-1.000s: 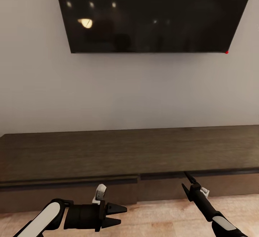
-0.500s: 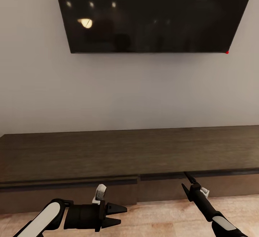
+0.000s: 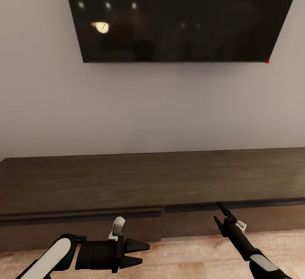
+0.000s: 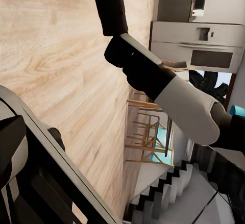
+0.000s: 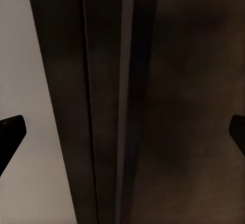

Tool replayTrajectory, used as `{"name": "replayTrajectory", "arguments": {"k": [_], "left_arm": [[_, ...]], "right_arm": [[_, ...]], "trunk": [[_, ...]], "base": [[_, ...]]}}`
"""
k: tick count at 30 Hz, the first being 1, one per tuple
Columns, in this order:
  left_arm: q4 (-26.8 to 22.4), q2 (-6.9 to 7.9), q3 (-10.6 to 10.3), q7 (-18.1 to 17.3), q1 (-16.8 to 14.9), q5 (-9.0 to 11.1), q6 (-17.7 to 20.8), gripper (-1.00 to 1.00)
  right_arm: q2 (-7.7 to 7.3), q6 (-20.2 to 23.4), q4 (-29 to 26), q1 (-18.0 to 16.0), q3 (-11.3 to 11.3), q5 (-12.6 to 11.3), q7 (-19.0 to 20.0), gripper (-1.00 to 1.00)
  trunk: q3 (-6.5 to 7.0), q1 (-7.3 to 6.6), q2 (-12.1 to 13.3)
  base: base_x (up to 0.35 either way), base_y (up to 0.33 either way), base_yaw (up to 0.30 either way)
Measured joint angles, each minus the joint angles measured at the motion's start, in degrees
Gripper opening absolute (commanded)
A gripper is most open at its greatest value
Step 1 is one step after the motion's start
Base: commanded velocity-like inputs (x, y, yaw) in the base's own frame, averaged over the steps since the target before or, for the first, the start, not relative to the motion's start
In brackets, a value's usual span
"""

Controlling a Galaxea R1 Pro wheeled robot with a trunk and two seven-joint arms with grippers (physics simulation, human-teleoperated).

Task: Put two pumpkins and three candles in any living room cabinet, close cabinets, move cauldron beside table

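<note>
The long, low dark-brown cabinet (image 3: 152, 177) runs along the wall in front of me, and its front panels (image 3: 84, 228) look shut. My right gripper (image 3: 217, 211) is open, with its tips just in front of the upper edge of the right front panel. The right wrist view looks closely at that dark edge (image 5: 127, 101), with the right gripper (image 5: 122, 127) spread wide on either side of it. My left gripper (image 3: 145, 252) is open and empty, hanging low over the floor and pointing right. The pumpkins, candles, cauldron and table are out of view.
A large black television (image 3: 178, 16) hangs on the pale wall above the cabinet. Light wooden floor (image 3: 190, 253) lies below the grippers. The left wrist view takes in my right arm (image 4: 168, 81), a fridge (image 4: 204, 45), wooden chairs (image 4: 145, 137) and stairs (image 4: 173, 198) further off.
</note>
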Motion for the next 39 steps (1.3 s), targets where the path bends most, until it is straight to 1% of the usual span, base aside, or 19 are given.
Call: {"name": "replayTrajectory", "arguments": {"k": [6,13,39], "left_arm": [[0.00,0.00,0.00,0.00,-0.02,0.00,0.00,1.00],[0.00,0.00,0.00,0.00,0.00,0.00,0.00,1.00],[0.00,0.00,0.00,0.00,0.00,0.00,0.00,1.00]], "right_arm": [[-0.05,0.23,0.05,0.00,0.00,0.00,-0.22,1.00],[-0.15,0.32,0.32,0.00,0.00,-0.06,-1.61,1.00],[-0.17,0.33,0.26,0.00,0.00,-0.06,-1.58,1.00]], "trunk": [[0.00,0.00,0.00],[0.00,0.00,0.00],[0.00,0.00,0.00]], "base": [[0.000,0.000,0.000],[0.000,0.000,0.000],[0.015,0.004,0.000]]}}
